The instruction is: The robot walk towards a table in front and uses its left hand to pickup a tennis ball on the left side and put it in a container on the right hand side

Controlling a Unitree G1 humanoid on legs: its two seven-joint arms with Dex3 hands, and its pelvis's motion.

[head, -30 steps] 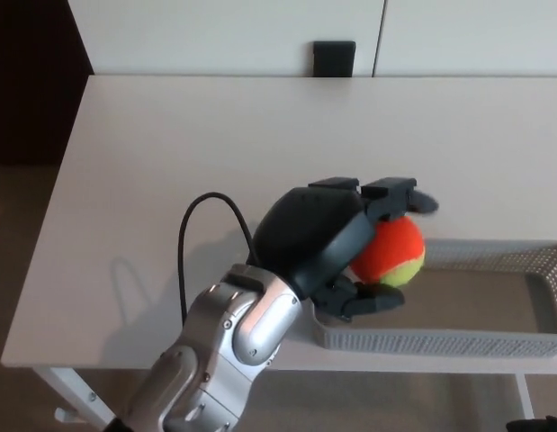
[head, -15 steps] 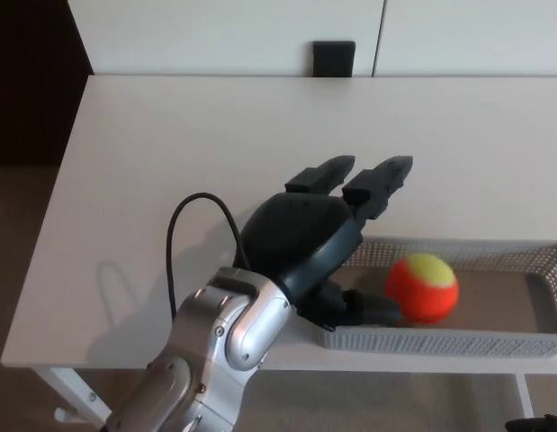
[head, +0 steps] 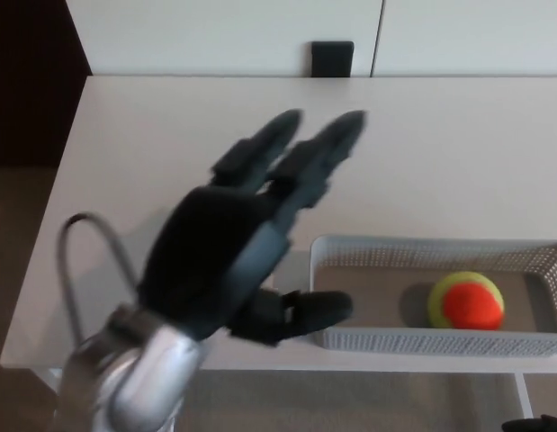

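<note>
The orange and yellow tennis ball [head: 466, 301] lies inside the grey mesh container [head: 368, 256] at the table's front right. My left hand [head: 245, 241] hovers to the left of the container, blurred by motion. Its two fingers [head: 300, 155] stretch apart toward the back and its thumb [head: 305, 310] points right, near the container's left wall. The hand is open and holds nothing. A bit of my right hand shows at the bottom right corner.
The white table [head: 170, 135] stretches back to a white wall. A small black box [head: 332, 59] sits at its far edge. A dark area lies beyond the table's left edge, with floor below its front edge.
My left hand let go of the ball, which dropped into the container and rolled right. The hand opened and pulled back to the left and up.
</note>
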